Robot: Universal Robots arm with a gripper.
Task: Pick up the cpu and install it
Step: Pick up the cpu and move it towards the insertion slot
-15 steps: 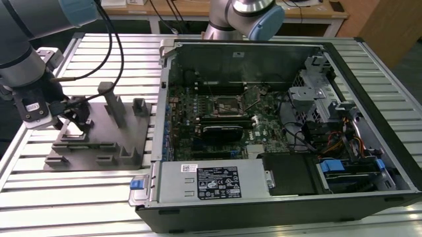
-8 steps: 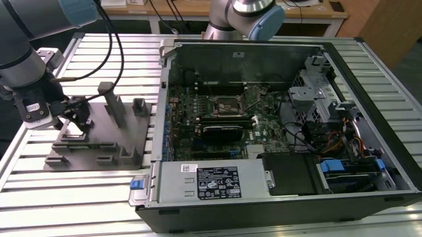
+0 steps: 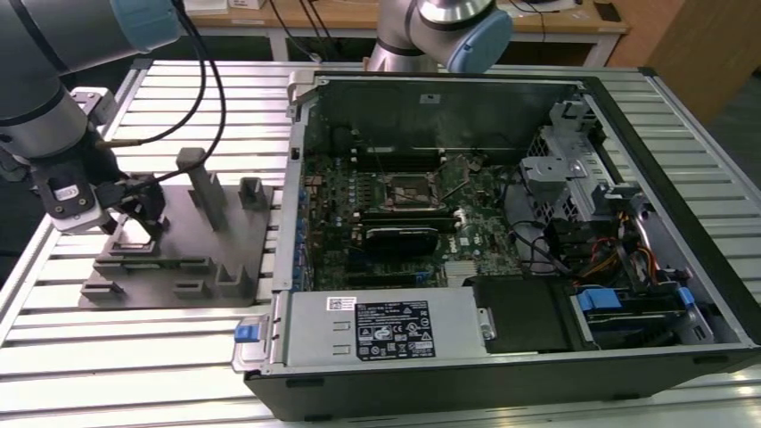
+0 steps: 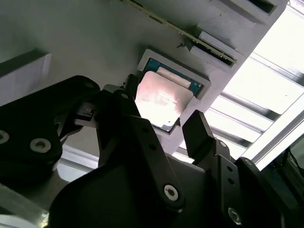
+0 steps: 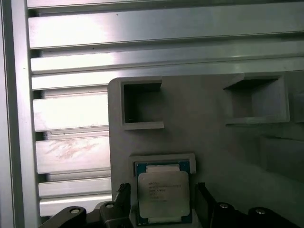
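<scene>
The cpu (image 5: 163, 194) is a flat square chip with a silvery top and a green rim. It lies in a shallow grey holder pocket (image 5: 162, 157) on the grey fixture plate (image 3: 178, 245), at the exterior view's left. My gripper (image 3: 137, 212) hangs just above it, open. In both wrist views its black fingers (image 5: 203, 202) stand on either side of the cpu (image 4: 161, 100), apart from it. Inside the open computer case, the motherboard socket (image 3: 413, 189) sits well off to the exterior view's right.
Upright grey blocks (image 3: 202, 192) and low holders stand on the fixture plate around the gripper. The open computer case (image 3: 500, 223) fills the slatted metal table's (image 3: 131, 348) middle and right. The base of my arm (image 3: 446, 27) stands behind the case. Cables hang from my arm.
</scene>
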